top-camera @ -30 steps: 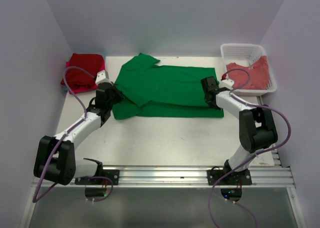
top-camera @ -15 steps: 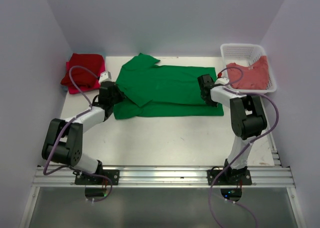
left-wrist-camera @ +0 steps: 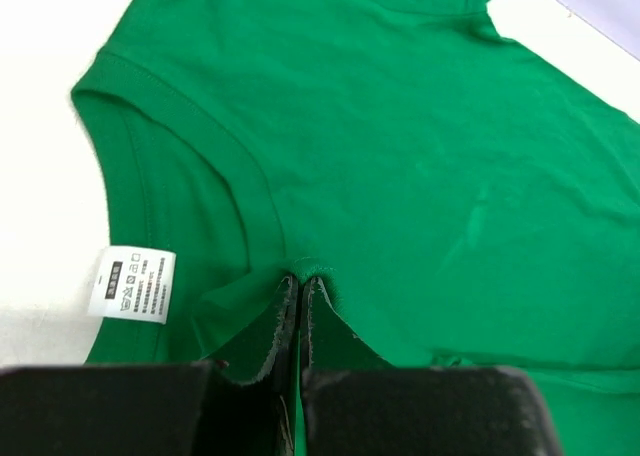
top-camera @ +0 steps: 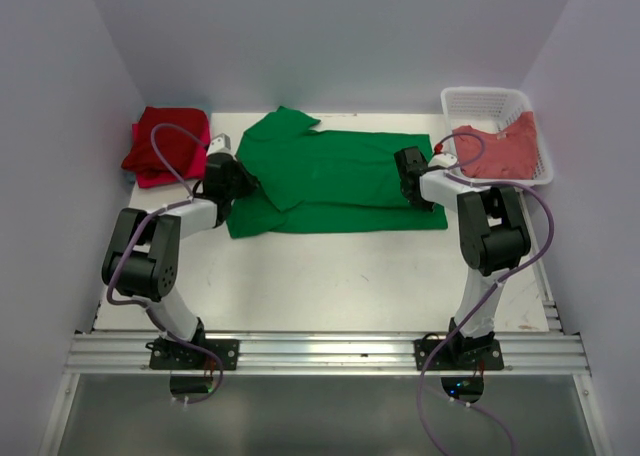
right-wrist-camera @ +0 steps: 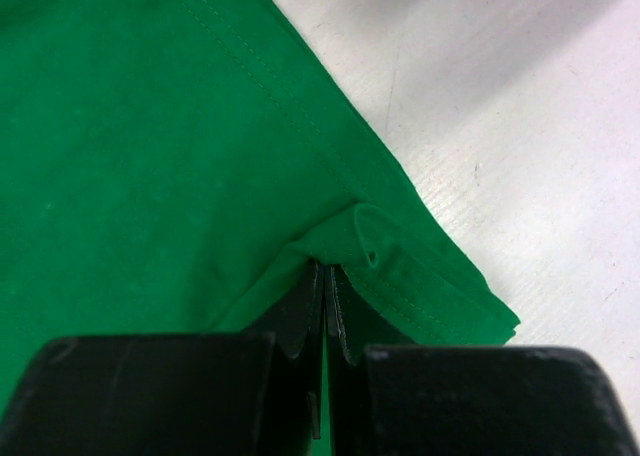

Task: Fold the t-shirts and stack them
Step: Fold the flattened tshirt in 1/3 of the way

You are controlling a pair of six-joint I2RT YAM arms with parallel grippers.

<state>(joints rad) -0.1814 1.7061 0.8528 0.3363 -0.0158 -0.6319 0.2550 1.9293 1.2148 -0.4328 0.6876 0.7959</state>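
Green t-shirt: spread flat across the far middle of the worktop, its sleeved end to the left and its hem to the right.
Left wrist view alone: shows a white care label beside a curved stitched band; the left jaws are pressed together on a small pucker of green cloth.
Right wrist view alone: shows the hem corner doubled over; the right jaws are closed tight on a pinch of it, perhaps two layers.
Top view alone: shows the red t-shirts piled at the far left, and a salmon t-shirt in the white basket at the far right.
Arms: the left arm and right arm both have raised elbows and low wrists, at opposite ends of the shirt.
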